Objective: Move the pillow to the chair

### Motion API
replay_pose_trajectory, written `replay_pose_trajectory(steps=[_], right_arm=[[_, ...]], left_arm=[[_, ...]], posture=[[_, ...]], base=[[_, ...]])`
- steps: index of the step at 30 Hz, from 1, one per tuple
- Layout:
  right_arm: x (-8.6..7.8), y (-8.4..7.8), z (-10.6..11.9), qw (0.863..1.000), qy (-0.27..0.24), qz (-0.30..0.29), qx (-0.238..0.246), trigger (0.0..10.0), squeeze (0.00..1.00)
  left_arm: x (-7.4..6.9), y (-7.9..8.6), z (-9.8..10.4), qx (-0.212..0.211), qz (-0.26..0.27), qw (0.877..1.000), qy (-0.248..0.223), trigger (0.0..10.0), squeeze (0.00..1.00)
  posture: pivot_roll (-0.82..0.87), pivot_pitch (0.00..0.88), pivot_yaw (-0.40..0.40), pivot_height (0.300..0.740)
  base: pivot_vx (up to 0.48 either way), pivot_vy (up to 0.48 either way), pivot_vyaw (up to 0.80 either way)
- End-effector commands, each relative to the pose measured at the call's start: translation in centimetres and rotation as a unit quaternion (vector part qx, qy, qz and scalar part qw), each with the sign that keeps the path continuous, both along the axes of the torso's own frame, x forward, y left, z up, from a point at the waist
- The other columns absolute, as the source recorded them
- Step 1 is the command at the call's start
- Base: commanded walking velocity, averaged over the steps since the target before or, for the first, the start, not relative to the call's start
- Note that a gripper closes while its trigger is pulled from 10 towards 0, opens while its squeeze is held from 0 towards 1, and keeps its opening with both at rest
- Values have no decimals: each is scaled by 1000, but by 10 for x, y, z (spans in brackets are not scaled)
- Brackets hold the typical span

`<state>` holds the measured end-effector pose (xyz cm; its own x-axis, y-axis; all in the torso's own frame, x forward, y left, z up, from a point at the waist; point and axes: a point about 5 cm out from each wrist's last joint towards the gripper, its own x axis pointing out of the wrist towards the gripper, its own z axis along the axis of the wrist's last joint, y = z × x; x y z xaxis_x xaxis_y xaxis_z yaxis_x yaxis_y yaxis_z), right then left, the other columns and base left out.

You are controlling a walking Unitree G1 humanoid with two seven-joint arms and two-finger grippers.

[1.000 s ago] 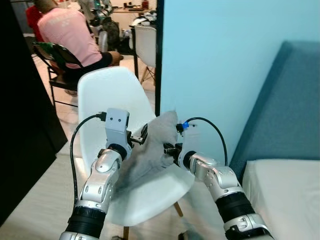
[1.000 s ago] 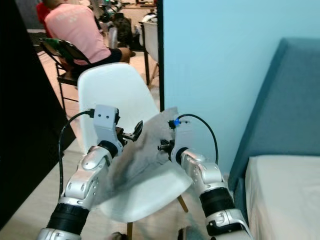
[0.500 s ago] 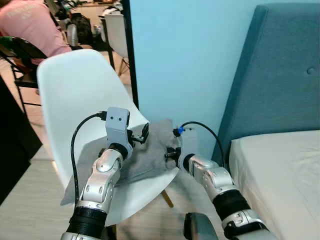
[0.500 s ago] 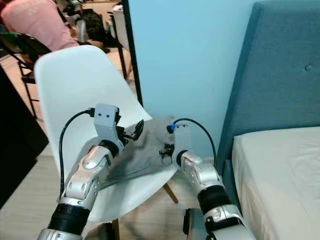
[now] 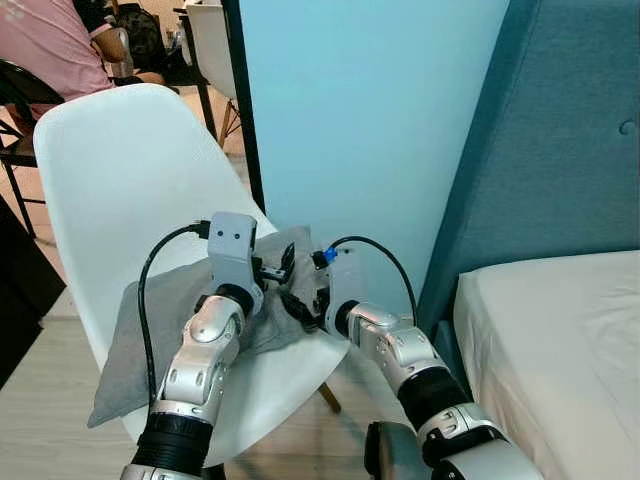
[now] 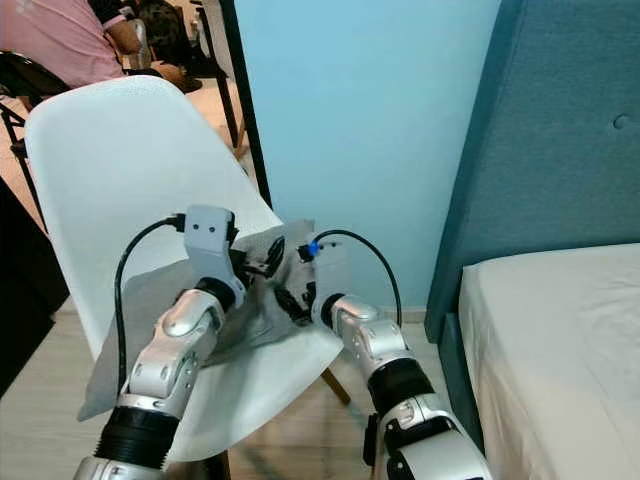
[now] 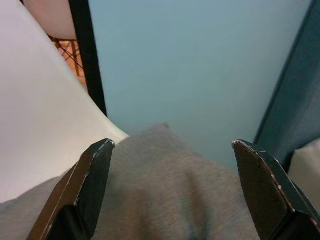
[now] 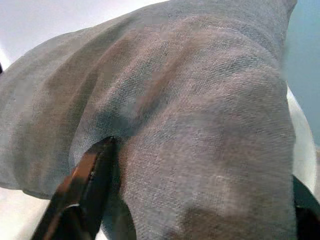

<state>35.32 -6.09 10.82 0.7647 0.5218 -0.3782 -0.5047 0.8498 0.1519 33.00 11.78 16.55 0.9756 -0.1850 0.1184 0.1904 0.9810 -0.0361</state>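
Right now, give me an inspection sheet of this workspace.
Surface: white chair, seat carrying the load.
Job's things: grey pillow lying on the seat, one corner hanging past the left edge.
Clutter: nothing seen.
Grippers: left gripper open above the pillow; right gripper open, fingers pressed into the fabric.
Cables: black cable looping along the left arm, another at the right wrist.
Surroundings: light blue wall, teal headboard, bed mattress, a seated person behind.
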Motion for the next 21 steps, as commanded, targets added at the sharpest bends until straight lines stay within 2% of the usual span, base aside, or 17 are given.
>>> replay_pose_trajectory(steps=[1, 2, 3, 5, 8, 9, 11, 13, 15, 16, 17, 19, 20, 21], right_arm=[[5, -1, 12, 1000, -23, 0, -8, 10000, 200], [8, -18, 14, 999, -22, -18, -21, 10000, 0], [9, -31, 16, 999, -20, -28, -29, 10000, 0], [9, -31, 16, 999, -20, -28, -29, 10000, 0], [0, -66, 25, 999, -16, -10, -29, 10000, 0], [0, -66, 25, 999, -16, -10, -29, 10000, 0], [-10, -80, 29, 1000, -4, 8, -19, 10000, 0], [-19, -88, 31, 999, 8, 24, -20, 10000, 0], [-19, -88, 31, 999, 8, 24, -20, 10000, 0], [-22, -93, 34, 1000, 9, 24, -14, 10000, 0], [-23, -98, 43, 1000, -14, 21, 5, 10000, 0], [-23, -98, 43, 1000, -14, 21, 5, 10000, 0], [-21, -103, 58, 998, -50, 8, 46, 10000, 0], [-21, -103, 58, 998, -50, 8, 46, 10000, 0]], left_arm=[[1, 7, 3, -2, 15, 1000, -1, 10000, 0], [3, 12, 4, -1, 28, 1000, -3, 10000, 0], [4, 16, 5, 1, 37, 999, -4, 10000, 0], [4, 16, 5, 1, 37, 999, -4, 10000, 0], [7, 25, 8, 3, 56, 998, -9, 10000, 0], [7, 25, 8, 3, 56, 998, -9, 10000, 0], [8, 27, 9, 5, 60, 998, -11, 10000, 0], [8, 28, 9, 5, 62, 998, -11, 10000, 0], [8, 28, 9, 5, 62, 998, -11, 10000, 0], [8, 29, 10, 6, 63, 998, -11, 10000, 0], [9, 29, 10, 6, 63, 998, -11, 10000, 0], [9, 29, 10, 6, 63, 998, -11, 10000, 0], [9, 30, 10, 4, 63, 998, -11, 10000, 0], [9, 30, 10, 4, 63, 998, -11, 10000, 0]], posture=[[-48, 0, -4, 545], [-51, 0, -6, 545], [-51, 0, -6, 545], [-51, 0, -6, 545], [-60, 0, -9, 545], [-60, 0, -9, 545], [-61, 0, -9, 550], [-63, 0, -7, 560], [-63, 0, -7, 560], [-64, 0, -7, 565], [-70, 0, -4, 570], [-70, 0, -4, 570], [-70, 0, -4, 575], [-70, 0, -4, 575]], base=[[0, 0, 0], [0, 0, 0], [0, 0, 0], [0, 0, 0], [0, 0, 0], [0, 0, 0], [0, 0, 0], [0, 0, 0], [0, 0, 0], [0, 0, 0], [0, 0, 0], [0, 0, 0], [0, 0, 0], [0, 0, 0]])
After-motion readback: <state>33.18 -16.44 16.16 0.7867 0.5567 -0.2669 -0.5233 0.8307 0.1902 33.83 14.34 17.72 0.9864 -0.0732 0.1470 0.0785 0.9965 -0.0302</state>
